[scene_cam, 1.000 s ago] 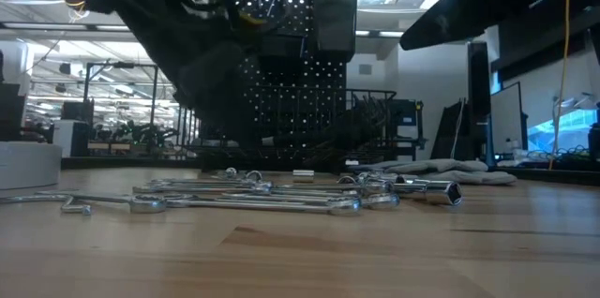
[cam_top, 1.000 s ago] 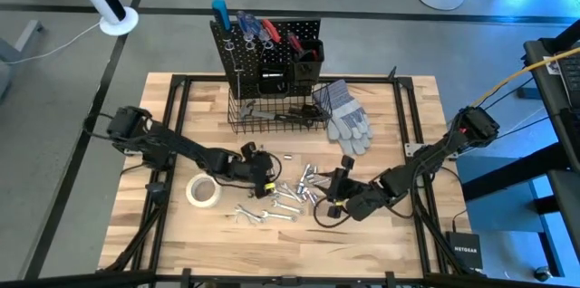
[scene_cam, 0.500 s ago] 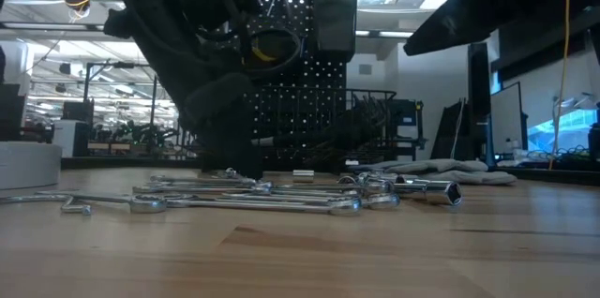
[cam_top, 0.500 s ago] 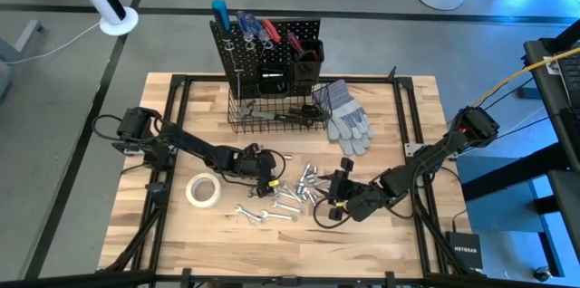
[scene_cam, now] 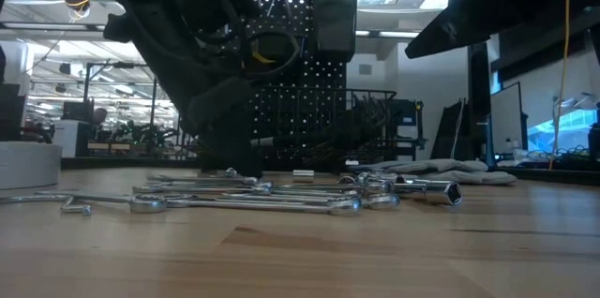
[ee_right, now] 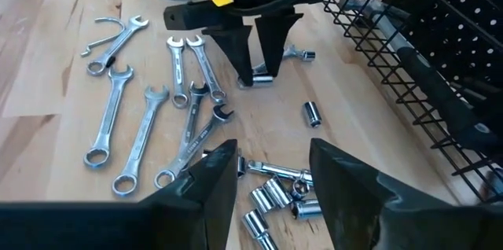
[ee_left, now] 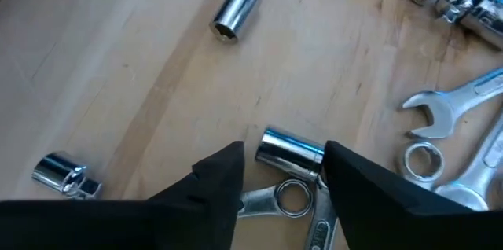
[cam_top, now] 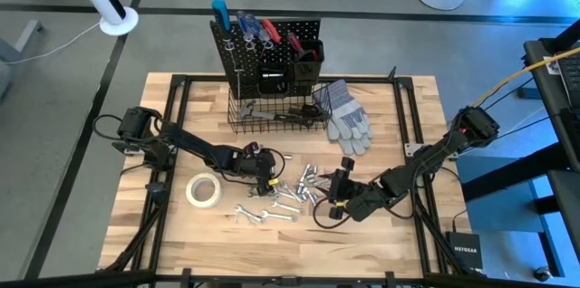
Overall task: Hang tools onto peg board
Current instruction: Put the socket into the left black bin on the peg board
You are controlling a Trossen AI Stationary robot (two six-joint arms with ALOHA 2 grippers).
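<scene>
From above I see my left tool [cam_top: 264, 176] down on the tabletop [cam_top: 399, 116] at the far edge of the wrench pile [cam_top: 272, 208], well in front of the peg board [cam_top: 267, 48]. Its own wrist camera shows why: a small chrome socket [ee_left: 289, 150] lies between its fingers [ee_left: 220, 179], which stand partly open with a sliver of gap either side, over a wrench ring [ee_left: 289, 199]. The right wrist camera adds the second loose socket [ee_right: 313, 113] between that tool and the basket [ee_right: 409, 53]. My right tool [cam_top: 332, 205] hovers beside the pile, fingers apart, empty.
</scene>
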